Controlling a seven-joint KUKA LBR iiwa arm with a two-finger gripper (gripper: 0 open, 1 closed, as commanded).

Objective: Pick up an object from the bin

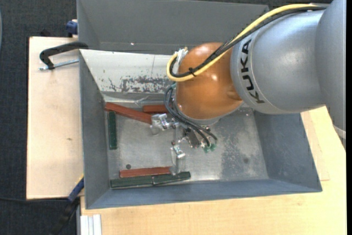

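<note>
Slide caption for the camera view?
Gripper low in the middle of the grey bin; a red bar and a green bar lie along its near wall.

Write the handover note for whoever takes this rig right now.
Gripper: low over the middle of the grey metal bin, under the orange wrist cover. Whether it is open or shut cannot be told.
Things: long red-brown flat bar at the floor's upper left; dark green bar along the left wall; second red-brown bar and dark green bars along the near wall, closest to the gripper.
Done: no pick visible.
Left: grasp one thing and lift it out.
</note>
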